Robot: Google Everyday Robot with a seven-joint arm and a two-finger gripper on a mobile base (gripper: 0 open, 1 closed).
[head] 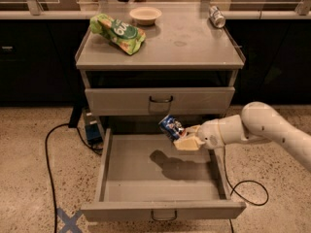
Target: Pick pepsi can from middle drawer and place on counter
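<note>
The pepsi can [170, 125] is dark blue with white and red marks. It is tilted and held in the air above the open middle drawer [146, 178]. My gripper [183, 139] reaches in from the right on a white arm and is shut on the can. The can's shadow lies on the drawer floor below it. The counter [184, 47] is the grey cabinet top above, behind the can.
On the counter lie a green chip bag [118, 32] at the left, a white bowl [146, 15] at the back and a silver can [216, 16] at the back right. The upper drawer front [160, 101] is closed. A black cable [48, 149] runs over the floor at left.
</note>
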